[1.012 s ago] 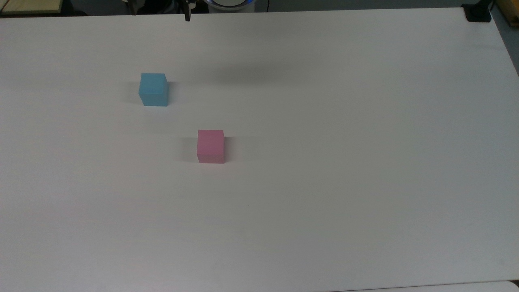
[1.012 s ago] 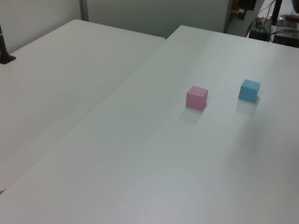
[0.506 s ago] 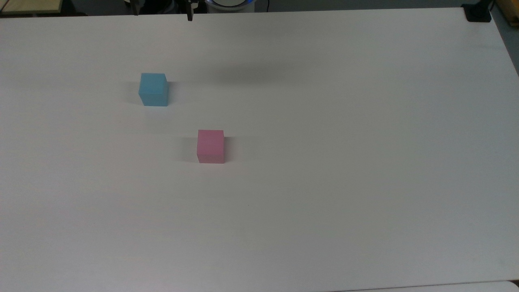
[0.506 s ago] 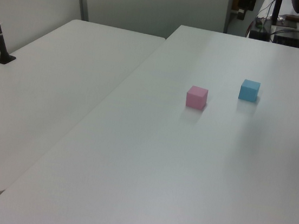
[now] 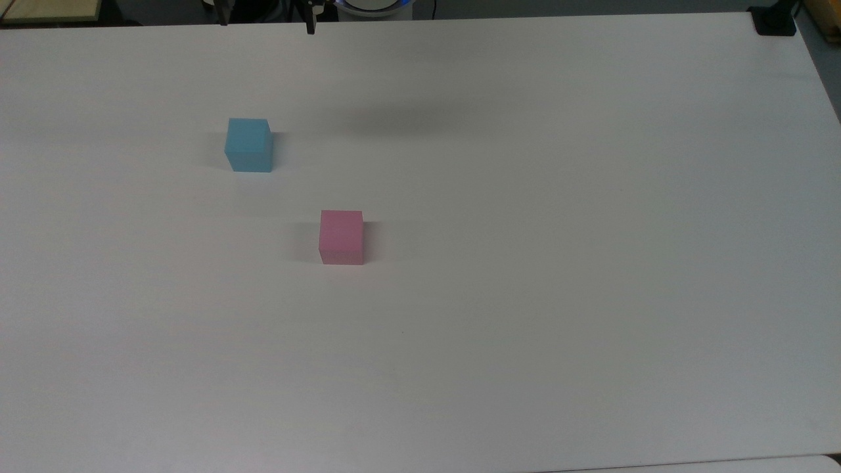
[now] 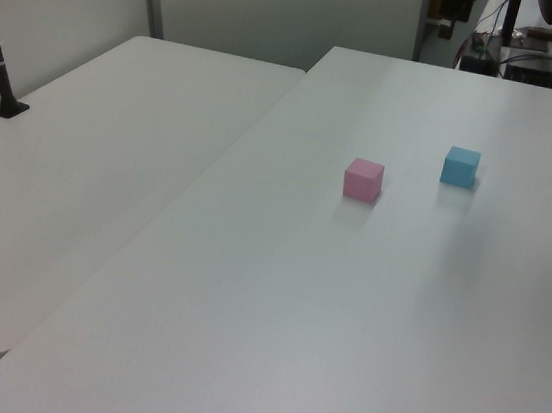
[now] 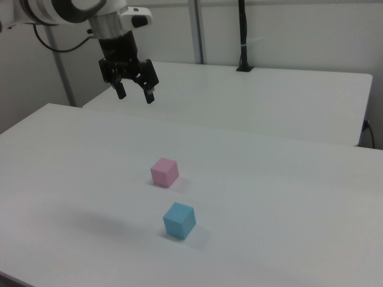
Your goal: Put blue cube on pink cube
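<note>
Since 1.0 s ago: in the top view the fingertips at the upper edge have shifted slightly toward the top view's right. Cubes unmoved.

Gripper [image 7: 134, 94]: held high above the table [image 7: 287, 197] in the right view, pointing down, fingers spread wide with nothing between them. In the top view its two dark tips [image 5: 310, 25] poke in at the 12 o'clock edge.

Blue cube [image 5: 249, 145]: flat on the table, upright, untouched. In the top view it sits at about 10 o'clock from the pink cube [image 5: 341, 237], well apart. Left view: blue cube [image 6: 460, 167] at about 2 o'clock from the pink cube [image 6: 363, 179]. Right view: blue cube [image 7: 179, 220] at 5 o'clock from the pink cube [image 7: 164, 172], near but not touching.

Pink cube: flat on the table, upright, top face bare.

Gripper is well apart from both cubes, at roughly 11 o'clock from the pink one in the right view.

A second white table [image 6: 93, 134] adjoins at the left view's left.
</note>
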